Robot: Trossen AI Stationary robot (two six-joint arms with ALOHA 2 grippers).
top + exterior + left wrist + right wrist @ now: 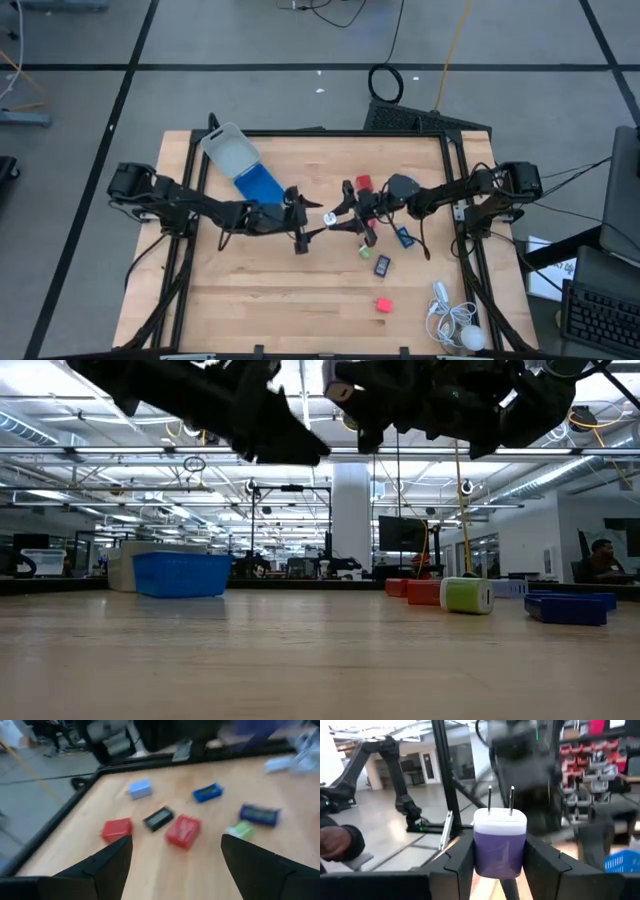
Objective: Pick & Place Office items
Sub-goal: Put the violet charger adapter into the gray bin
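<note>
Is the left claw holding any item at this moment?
No, in the left wrist view the left claw is open and empty, with a red block on the table beyond showing between its fingers.

No readable text, labels, brand marks, numbers or signs in any view. Dark rectangular items w/ pale centres (pixel 159 818) show nothing legible on their faces; same for the plug adapter (pixel 499 841) and the shelving bins in the room behind.

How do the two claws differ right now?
The right gripper is shut on a white-and-purple plug adapter, prongs up; the left gripper is open and holds nothing, and looks down at red blocks on the table. Both hang above the table's middle.
</note>
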